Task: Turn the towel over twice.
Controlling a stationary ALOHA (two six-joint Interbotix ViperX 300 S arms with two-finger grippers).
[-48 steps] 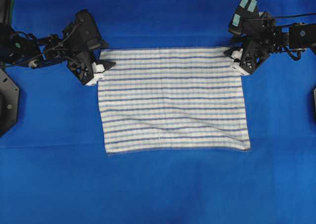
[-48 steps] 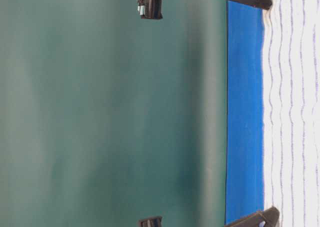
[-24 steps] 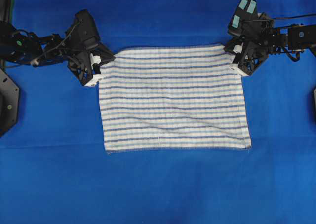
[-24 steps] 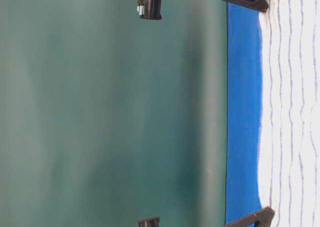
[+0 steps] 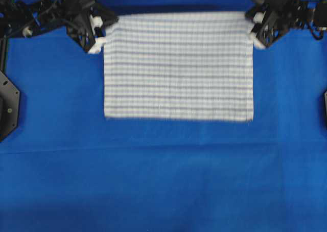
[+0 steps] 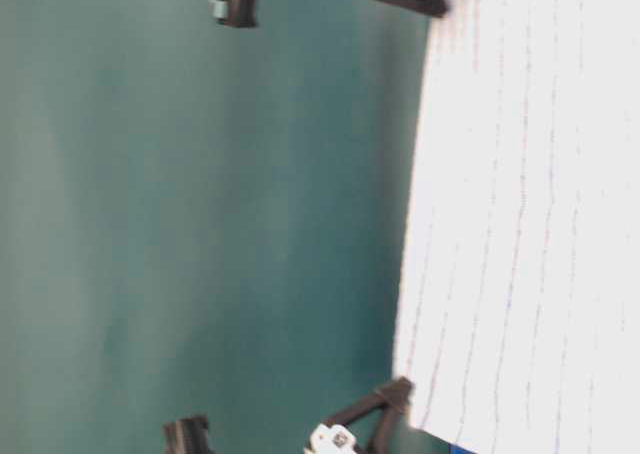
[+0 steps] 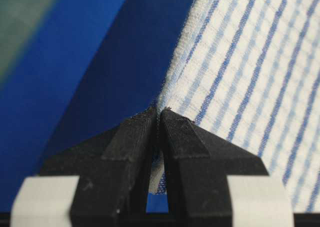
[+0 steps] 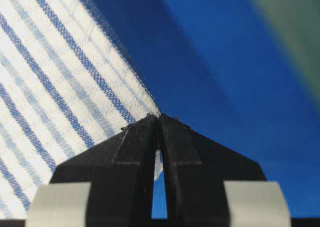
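The towel [image 5: 178, 66] is stretched over the table, its far corners pinched in the closed left tool [image 5: 99, 31] and right tool [image 5: 255, 30], which should travel level together for a flat flip.

A table covered in plain solid-blue cloth [image 5: 153, 181] carries the scene. The towel [image 5: 179, 68], white with thin dark-blue stripes, spreads over its far half, though whether its near hem touches the blue covering cannot be told.

Right gripper [image 8: 159, 118] fingers [image 8: 132, 147] pinching towel [image 8: 55, 82] corner at their tips, blue desk [image 8: 200, 62] lying beyond.
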